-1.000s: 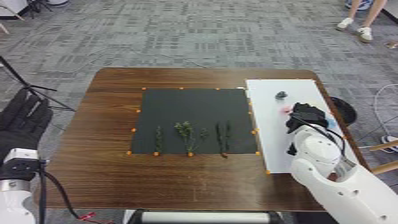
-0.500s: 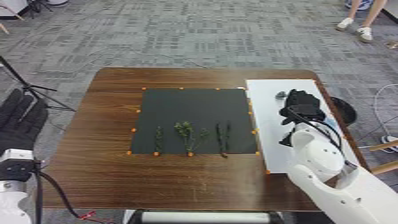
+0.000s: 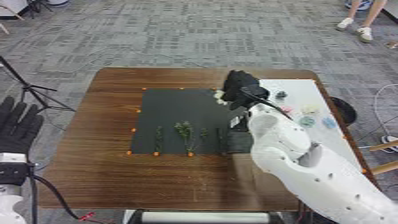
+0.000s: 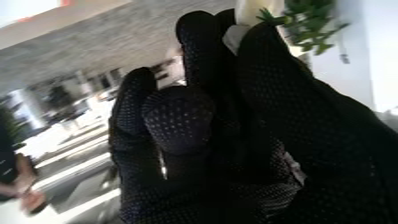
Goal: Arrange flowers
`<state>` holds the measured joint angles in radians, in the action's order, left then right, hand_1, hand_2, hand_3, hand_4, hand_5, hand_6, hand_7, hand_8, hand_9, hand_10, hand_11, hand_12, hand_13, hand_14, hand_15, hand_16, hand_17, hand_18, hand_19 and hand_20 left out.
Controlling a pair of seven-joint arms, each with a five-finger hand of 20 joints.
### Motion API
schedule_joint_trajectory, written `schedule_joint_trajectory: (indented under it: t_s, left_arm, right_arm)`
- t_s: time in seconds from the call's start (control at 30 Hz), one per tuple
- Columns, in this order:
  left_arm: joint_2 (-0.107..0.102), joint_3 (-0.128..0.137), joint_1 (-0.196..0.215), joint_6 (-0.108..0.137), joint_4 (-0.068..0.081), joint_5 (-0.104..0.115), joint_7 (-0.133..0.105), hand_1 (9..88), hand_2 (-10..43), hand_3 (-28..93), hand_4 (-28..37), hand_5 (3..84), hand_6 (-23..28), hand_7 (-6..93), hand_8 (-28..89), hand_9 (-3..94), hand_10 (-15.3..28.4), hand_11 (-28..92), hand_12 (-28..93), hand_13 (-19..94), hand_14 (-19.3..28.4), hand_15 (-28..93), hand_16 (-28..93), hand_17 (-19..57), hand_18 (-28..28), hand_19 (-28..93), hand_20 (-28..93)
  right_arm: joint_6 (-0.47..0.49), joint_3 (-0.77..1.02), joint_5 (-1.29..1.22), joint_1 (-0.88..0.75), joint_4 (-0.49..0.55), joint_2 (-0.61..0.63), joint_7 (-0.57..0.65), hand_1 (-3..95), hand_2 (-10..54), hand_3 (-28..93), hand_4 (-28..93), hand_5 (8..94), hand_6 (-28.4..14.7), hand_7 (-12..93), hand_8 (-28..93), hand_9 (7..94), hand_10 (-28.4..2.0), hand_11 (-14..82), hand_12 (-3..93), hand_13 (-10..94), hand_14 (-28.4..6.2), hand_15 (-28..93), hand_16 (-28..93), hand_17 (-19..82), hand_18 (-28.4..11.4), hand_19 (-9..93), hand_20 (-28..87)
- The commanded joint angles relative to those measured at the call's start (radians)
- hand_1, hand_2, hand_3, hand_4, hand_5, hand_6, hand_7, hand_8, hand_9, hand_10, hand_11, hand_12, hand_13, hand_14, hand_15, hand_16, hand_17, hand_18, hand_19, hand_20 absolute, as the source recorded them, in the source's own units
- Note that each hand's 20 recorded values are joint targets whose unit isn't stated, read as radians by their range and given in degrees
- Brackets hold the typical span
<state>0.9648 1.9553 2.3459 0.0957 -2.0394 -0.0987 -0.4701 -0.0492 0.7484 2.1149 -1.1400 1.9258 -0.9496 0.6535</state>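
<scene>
Pinching a cream flower (image 3: 220, 97), right hand (image 3: 238, 88) at far edge of black mat (image 3: 177, 109) (left hand (image 3: 18, 131) spread, beside table (image 3: 107, 177))

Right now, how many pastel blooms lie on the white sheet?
4 in the head view: a pink one nearest the right arm, a cream one to its right, a green one below, a blue one beside that. Others may be hidden.

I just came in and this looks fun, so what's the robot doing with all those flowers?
The robot is arranging flowers. Its right robot hand is pinching a cream-white flower at the far right corner of the black mat. Green sprigs lie along the near part of the mat. More small coloured flowers are on the white sheet to the right. The left robot hand is off to the side, holding nothing.
</scene>
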Motion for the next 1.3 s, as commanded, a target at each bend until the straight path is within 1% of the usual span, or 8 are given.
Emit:
schedule_joint_trajectory:
  t_s: [0.03, 0.4, 0.5, 0.53, 0.77, 0.87, 1.03, 1.3]
  left_arm:
    - [0.006, -0.021, 0.004, 0.013, 0.010, -0.008, 0.010, 20.4, 17.2, 64, -28.3, 40.1, 6.7, 7.4, -7, 32.1, 13.6, 16, 11, 23, 13.7, 20, -2, -4.1, 10.4, 17, 11]
    - [-0.015, -0.048, -0.030, 0.016, 0.027, -0.032, 0.032, 19.6, 14.3, 72, -28.3, 40.1, 6.6, 7.7, -7, 32.1, 13.2, 16, 11, 23, 13.5, 20, -2, -4.1, 10.4, 17, 11]
    - [-0.013, -0.042, -0.019, 0.021, 0.016, -0.031, 0.036, 20.2, 13.9, 73, -28.3, 40.1, 6.6, 7.8, -7, 32.1, 13.2, 16, 11, 23, 13.5, 20, -2, -4.0, 10.4, 17, 11]
    - [-0.017, -0.050, -0.033, 0.020, 0.025, -0.032, 0.040, 20.3, 13.8, 73, -28.3, 40.1, 6.6, 7.8, -7, 32.1, 13.2, 16, 11, 23, 13.5, 20, -2, -4.0, 10.4, 17, 11]
    - [-0.033, -0.065, -0.042, 0.024, 0.019, -0.033, 0.030, 20.6, 13.7, 73, -28.3, 40.1, 6.6, 7.9, -7, 32.2, 13.3, 16, 10, 23, 13.4, 21, -2, -4.1, 10.4, 18, 11]
    - [-0.044, -0.064, -0.030, 0.029, 0.012, -0.028, 0.013, 20.7, 13.7, 73, -28.3, 40.1, 6.6, 8.0, -7, 32.2, 13.3, 17, 10, 23, 13.4, 21, -2, -4.1, 10.4, 18, 11]
    - [-0.055, -0.086, -0.061, 0.025, 0.020, -0.032, 0.014, 20.8, 13.7, 73, -28.3, 40.1, 6.5, 8.0, -8, 32.1, 13.2, 16, 10, 23, 13.4, 21, -3, -4.1, 10.4, 18, 11]
    - [-0.050, -0.079, -0.049, 0.024, 0.016, -0.032, 0.010, 20.8, 13.7, 73, -28.3, 40.0, 6.5, 8.1, -8, 32.2, 13.2, 16, 10, 23, 13.5, 21, -3, -4.1, 10.4, 18, 11]
  right_arm:
    - [0.043, -0.112, -0.004, 0.097, -0.007, -0.095, -0.087, 56.0, -9.5, 77, -26, 78.7, -0.7, 31, 16, 84.4, -10.2, 12.2, 43.5, 75, -9.5, 70, 37, 35, -25.5, 82, 33]
    - [0.102, -0.258, -0.020, 0.160, -0.126, -0.217, -0.190, 55.8, -9.5, 77, -27, 78.3, -0.4, 32, 15, 84.1, -9.7, 12.4, 43.8, 74, -9.5, 71, 37, 34, -24.8, 81, 34]
    - [0.097, -0.287, -0.019, 0.176, -0.158, -0.254, -0.203, 55.8, -9.5, 77, -27, 78.1, -0.4, 32, 15, 84.0, -9.5, 12.5, 43.9, 74, -9.5, 71, 37, 34, -24.7, 81, 35]
    - [0.098, -0.292, -0.012, 0.179, -0.176, -0.268, -0.216, 55.8, -9.5, 77, -27, 78.0, -0.2, 33, 14, 84.0, -9.5, 12.5, 43.9, 74, -9.5, 71, 37, 34, -24.5, 80, 35]
    - [0.085, -0.360, 0.017, 0.211, -0.223, -0.318, -0.233, 55.8, -9.5, 77, -28, 77.4, -0.1, 33, 13, 83.8, -9.4, 12.8, 44.1, 74, -9.4, 72, 37, 34, -24.5, 80, 36]
    - [0.099, -0.377, 0.057, 0.210, -0.269, -0.355, -0.247, 55.7, -9.5, 77, -28, 77.5, -0.1, 34, 13, 83.8, -9.4, 12.8, 44.1, 74, -9.5, 72, 37, 34, -24.5, 80, 36]
    - [0.097, -0.381, 0.098, 0.204, -0.325, -0.395, -0.250, 55.6, -9.5, 77, -28, 76.8, 0.0, 34, 13, 83.6, -9.4, 12.9, 44.3, 74, -9.5, 72, 37, 34, -24.4, 80, 36]
    - [0.083, -0.372, 0.124, 0.197, -0.351, -0.402, -0.238, 55.2, -9.5, 77, -28, 76.4, 0.0, 35, 12, 82.9, -9.4, 13.0, 44.4, 73, -9.5, 72, 37, 34, -24.3, 79, 36]
